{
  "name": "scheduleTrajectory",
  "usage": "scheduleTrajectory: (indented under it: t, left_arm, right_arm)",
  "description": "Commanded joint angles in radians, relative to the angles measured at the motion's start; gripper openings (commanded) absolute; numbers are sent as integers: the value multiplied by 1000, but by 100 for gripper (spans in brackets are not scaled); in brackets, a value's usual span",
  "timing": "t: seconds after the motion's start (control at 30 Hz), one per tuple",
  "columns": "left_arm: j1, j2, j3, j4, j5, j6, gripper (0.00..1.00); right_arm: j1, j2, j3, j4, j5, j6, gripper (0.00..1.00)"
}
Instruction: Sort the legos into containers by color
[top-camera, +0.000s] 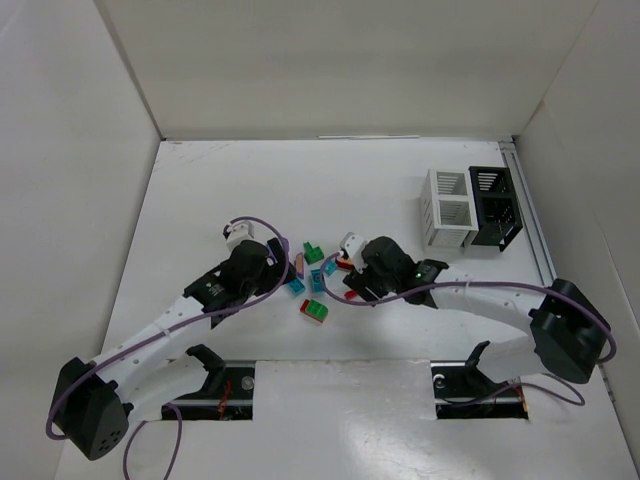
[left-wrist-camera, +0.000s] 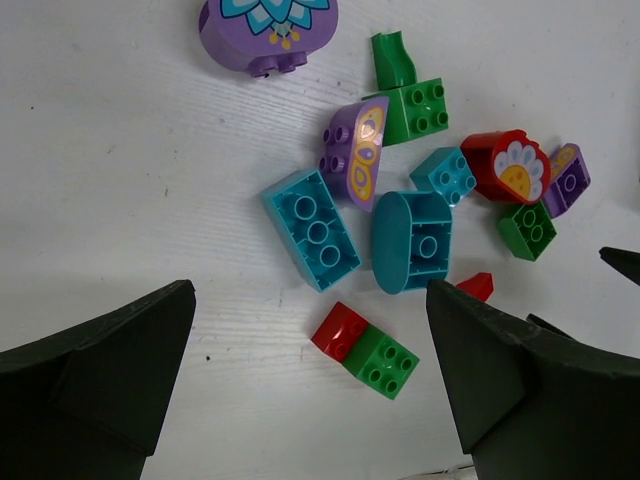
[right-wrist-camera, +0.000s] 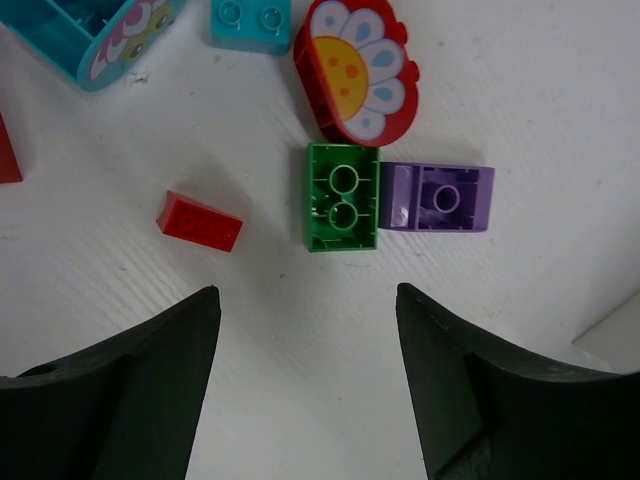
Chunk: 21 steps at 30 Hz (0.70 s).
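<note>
Legos (left-wrist-camera: 410, 240), some flower-printed, on white table (left-wrist-camera: 100, 150)

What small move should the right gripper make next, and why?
Probably ease the right gripper forward until its jaws straddle the green brick, then close. The jaws stand apart with nothing between them, and that brick lies hollow side up just ahead of the gap. A purple brick sits right against its side, so a centred approach seems wise.
</note>
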Motion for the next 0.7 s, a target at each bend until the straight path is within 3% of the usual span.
scheduleTrajectory:
  t: [0.0, 0.23, 0.4, 0.67]
  left_arm:
    - [4, -26, -21, 30, 3, 12, 100]
    - [4, -26, -21, 30, 3, 12, 100]
    - [4, -26, -21, 30, 3, 12, 100]
    - [4, -44, -30, 21, 3, 2, 100]
  right_arm:
    - [5, 44, 49, 72, -60, -24, 76]
    - [5, 147, 126, 72, 64, -1, 76]
    - [-44, 215, 147, 81, 64, 23, 76]
    - [-76, 267, 138, 131, -52, 14, 66]
